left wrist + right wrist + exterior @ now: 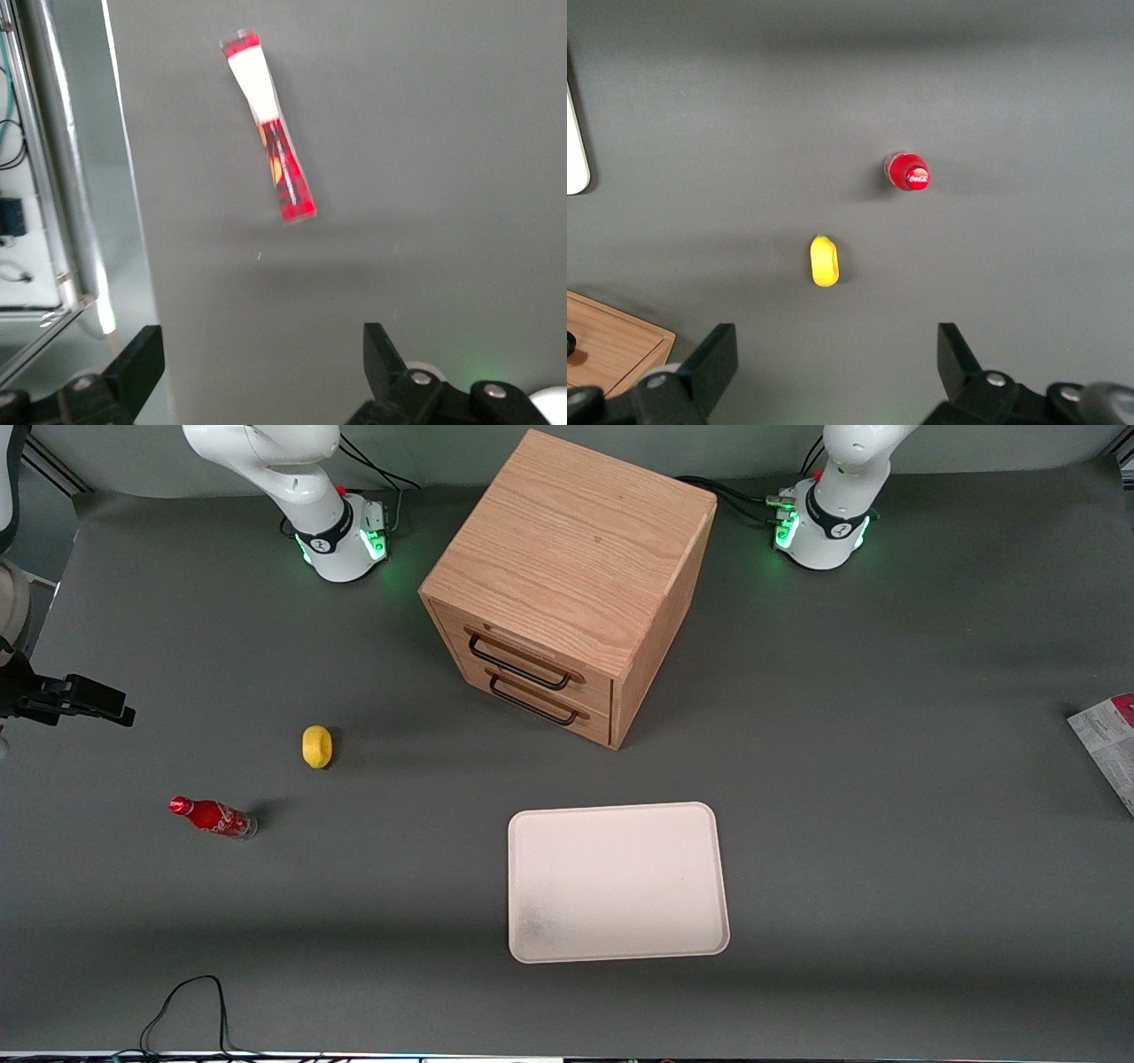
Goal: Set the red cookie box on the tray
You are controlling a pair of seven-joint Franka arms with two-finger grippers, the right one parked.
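Observation:
The red cookie box [1107, 746] lies at the working arm's end of the table, cut off by the front view's edge, showing a white-grey printed face with a bit of red. In the left wrist view the box [268, 124] appears as a thin red and white strip on the grey mat. My gripper [263, 363] hangs above the mat some way from the box, open, with nothing between its black fingers [383, 354]. It is out of the front view. The cream-white tray [617, 882] sits bare near the front camera, mid-table, with a faint grey smudge.
A wooden drawer cabinet [567, 584] stands farther from the camera than the tray. A yellow lemon [317, 746] and a small red cola bottle [213, 817] lie toward the parked arm's end. The table's edge and a metal frame [62, 177] run close to the box.

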